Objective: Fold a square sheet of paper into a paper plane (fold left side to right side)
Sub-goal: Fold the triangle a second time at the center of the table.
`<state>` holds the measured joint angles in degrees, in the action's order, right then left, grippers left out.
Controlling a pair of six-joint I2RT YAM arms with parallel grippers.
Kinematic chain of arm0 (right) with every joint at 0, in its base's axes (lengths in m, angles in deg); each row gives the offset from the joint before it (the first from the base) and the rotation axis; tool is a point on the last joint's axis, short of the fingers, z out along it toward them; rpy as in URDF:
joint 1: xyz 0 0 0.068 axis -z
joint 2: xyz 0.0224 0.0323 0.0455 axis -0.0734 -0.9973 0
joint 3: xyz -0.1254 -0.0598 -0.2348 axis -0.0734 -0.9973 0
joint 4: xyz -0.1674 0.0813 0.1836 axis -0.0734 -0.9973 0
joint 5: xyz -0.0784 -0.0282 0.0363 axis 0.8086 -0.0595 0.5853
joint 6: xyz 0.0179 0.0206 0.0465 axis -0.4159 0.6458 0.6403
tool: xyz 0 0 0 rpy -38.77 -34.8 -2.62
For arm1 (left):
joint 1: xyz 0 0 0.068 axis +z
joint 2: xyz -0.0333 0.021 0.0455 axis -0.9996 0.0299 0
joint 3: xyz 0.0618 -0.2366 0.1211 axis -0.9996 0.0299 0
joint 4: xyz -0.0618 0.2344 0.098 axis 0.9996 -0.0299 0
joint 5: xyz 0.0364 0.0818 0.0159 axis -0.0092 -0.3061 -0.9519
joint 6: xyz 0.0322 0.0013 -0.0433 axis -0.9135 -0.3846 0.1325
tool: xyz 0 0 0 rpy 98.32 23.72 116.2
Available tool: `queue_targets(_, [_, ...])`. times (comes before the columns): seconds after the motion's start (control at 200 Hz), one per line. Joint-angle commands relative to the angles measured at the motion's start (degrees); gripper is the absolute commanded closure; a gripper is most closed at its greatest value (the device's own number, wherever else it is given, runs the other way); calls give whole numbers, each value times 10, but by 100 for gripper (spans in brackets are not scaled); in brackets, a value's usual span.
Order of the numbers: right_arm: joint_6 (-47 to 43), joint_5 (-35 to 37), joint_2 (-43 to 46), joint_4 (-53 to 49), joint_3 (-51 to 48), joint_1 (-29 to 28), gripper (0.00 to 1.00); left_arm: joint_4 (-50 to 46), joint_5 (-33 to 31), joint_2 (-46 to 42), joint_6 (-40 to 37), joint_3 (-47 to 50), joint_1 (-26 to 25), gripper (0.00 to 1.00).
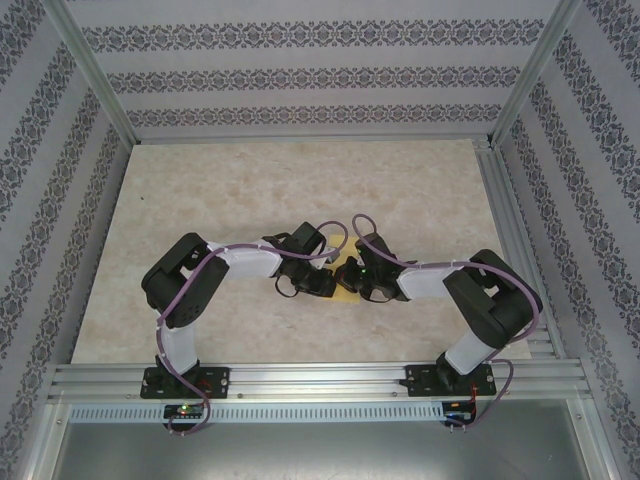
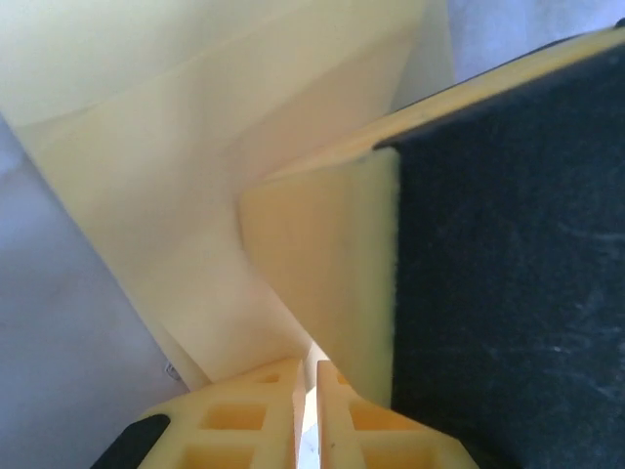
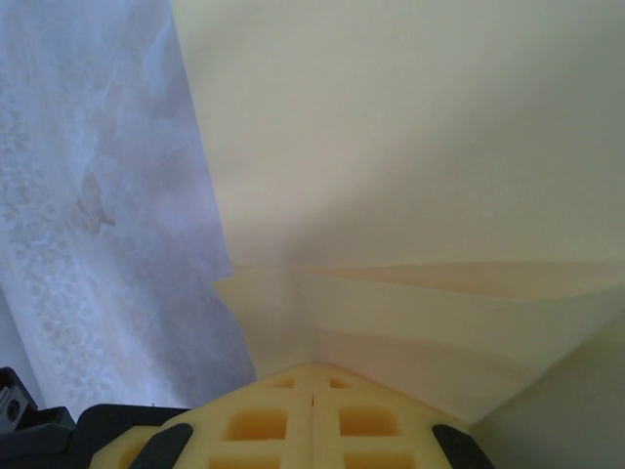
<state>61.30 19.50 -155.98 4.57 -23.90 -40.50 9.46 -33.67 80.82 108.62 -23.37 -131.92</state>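
The yellow sheet of paper [image 1: 347, 292], creased and partly folded, lies mid-table between my two grippers. In the left wrist view the paper [image 2: 195, 195] rises away with slanted folds. My left gripper [image 2: 308, 363] has its jaws almost together, and the bright table top shows through the slit. From above, the left gripper [image 1: 322, 283] is at the paper's left edge. The right gripper [image 1: 362, 283] is at its right edge. The right gripper [image 3: 312, 366] is shut, tips touching on a crease of the paper [image 3: 410, 176]. Its black-padded finger [image 2: 508, 293] looms beside my left jaws.
The beige marbled table top [image 1: 250, 190] stretches behind and to both sides of the arms. An aluminium frame rail [image 1: 320, 380] runs along the near edge, and patterned walls [image 1: 300, 75] enclose the back and sides.
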Motion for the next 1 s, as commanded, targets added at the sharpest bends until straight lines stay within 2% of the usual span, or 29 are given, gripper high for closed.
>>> queue_targets(0.0, [16,0,-15,33,-10,-16,99,-20,-21,19,-12,-5,-12,84])
queue_targets(0.18, [-23,26,-15,-9,-13,-6,99,-25,-24,19,-14,-6,-12,85])
queue_targets(0.36, [-87,69,6,-59,-20,26,99,-26,-26,20,-14,-1,-12,85])
queue_targets(0.714, [-142,54,9,-45,-31,100,99,-27,-29,21,-13,2,-13,85])
queue_targets(0.994, [-167,51,48,-60,-59,148,98,-30,-32,21,-13,0,-13,85])
